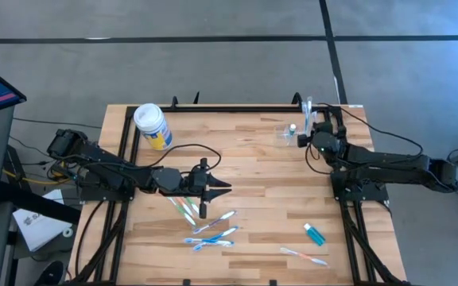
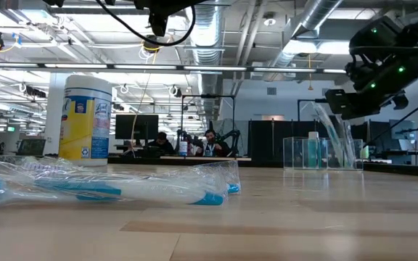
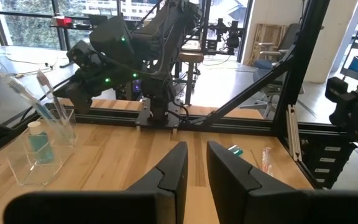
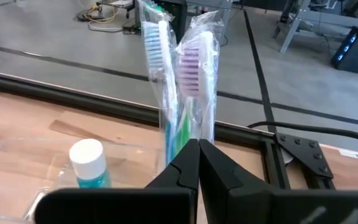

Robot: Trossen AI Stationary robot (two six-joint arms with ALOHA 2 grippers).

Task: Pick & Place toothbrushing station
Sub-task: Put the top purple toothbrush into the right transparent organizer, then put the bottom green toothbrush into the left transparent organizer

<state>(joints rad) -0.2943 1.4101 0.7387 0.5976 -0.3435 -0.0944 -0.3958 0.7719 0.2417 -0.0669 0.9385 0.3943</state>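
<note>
The toothbrushing station is a see-through plastic cup (image 1: 286,131) at the table's far right; it also shows in the low view (image 2: 321,154). A small teal bottle with a white cap (image 4: 87,163) stands in it. My right gripper (image 1: 303,137) is over the cup, shut on a wrapped toothbrush with purple bristles; one with blue bristles stands beside it in the cup. My left gripper (image 1: 223,189) hovers over the table's middle, slightly open and empty, with its fingers pointing toward the right edge. My right gripper pinches the purple-bristled toothbrush by its handle (image 4: 191,132) between its two fingertips, below the head. The brushes stand nearly upright with their heads up. In the low view they slant down into the clear cup (image 2: 332,134). I cannot tell whether the held one's lower end touches it.
A white-lidded yellow-and-blue canister (image 1: 151,125) stands at the far left. Several wrapped toothbrushes (image 1: 205,226) lie below my left gripper. A teal bottle (image 1: 314,233) and one more toothbrush (image 1: 304,256) lie at the near right. A black frame (image 1: 237,107) runs around the table.
</note>
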